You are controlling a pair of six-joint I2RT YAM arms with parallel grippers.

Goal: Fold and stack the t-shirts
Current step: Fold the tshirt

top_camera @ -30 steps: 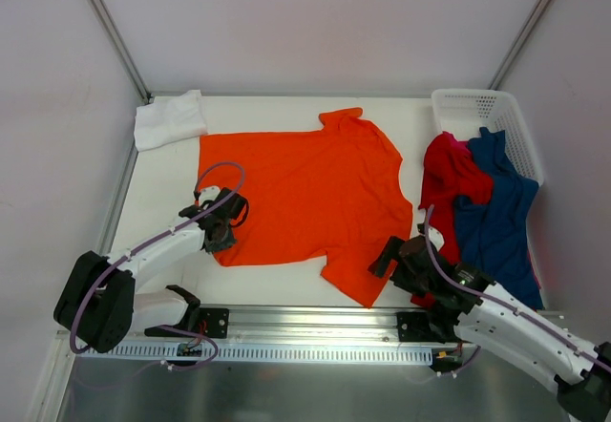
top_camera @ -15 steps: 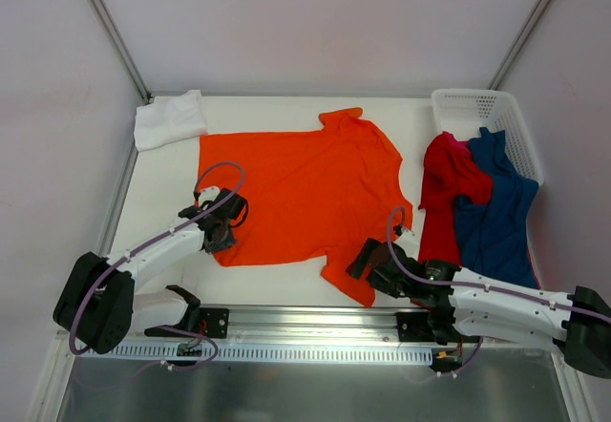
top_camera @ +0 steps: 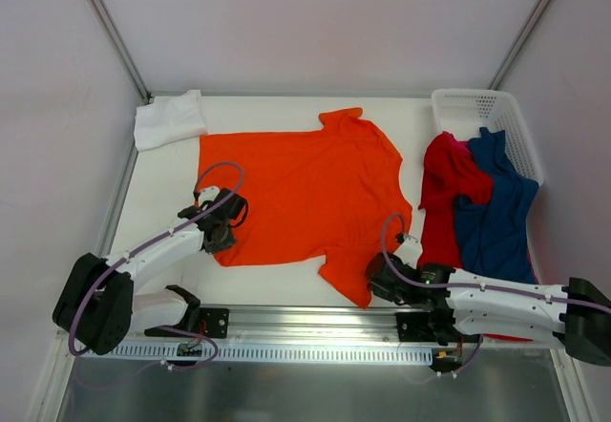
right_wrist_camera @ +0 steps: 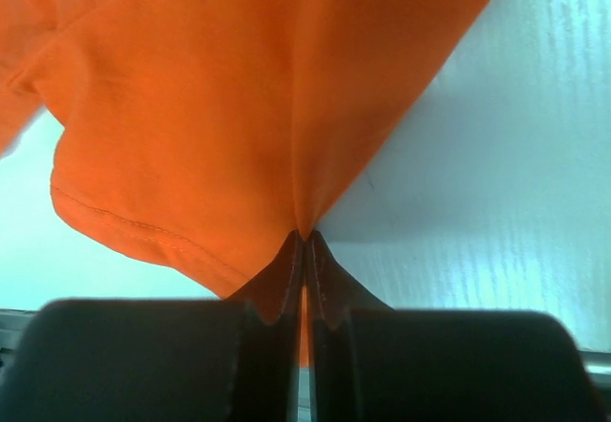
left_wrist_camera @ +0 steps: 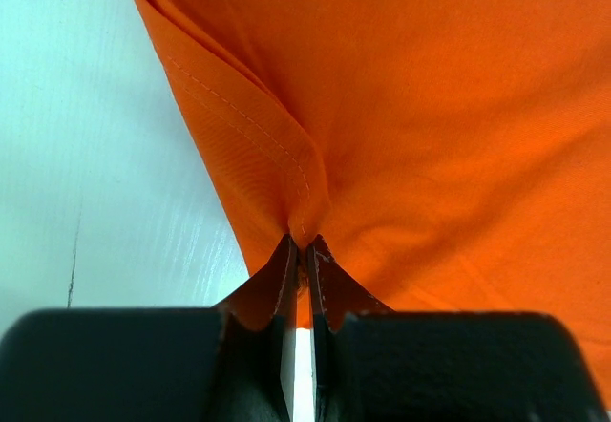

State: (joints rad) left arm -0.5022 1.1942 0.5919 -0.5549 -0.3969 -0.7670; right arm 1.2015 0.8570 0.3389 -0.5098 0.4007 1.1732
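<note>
Covering white table (top_camera: 164, 185), orange t-shirt (top_camera: 305, 188), pale walls (top_camera: 315, 21)

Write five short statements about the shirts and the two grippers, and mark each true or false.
1. The left gripper is shut on the orange t-shirt. True.
2. The right gripper hangs open. False: it is shut on the orange t-shirt too.
3. The white t-shirt lies at the table's far left corner. True.
4. The orange t-shirt is in the basket. False: it lies spread on the table.
5. The dark blue t-shirt sits on the white one. False: it lies beside the red t-shirt.
</note>
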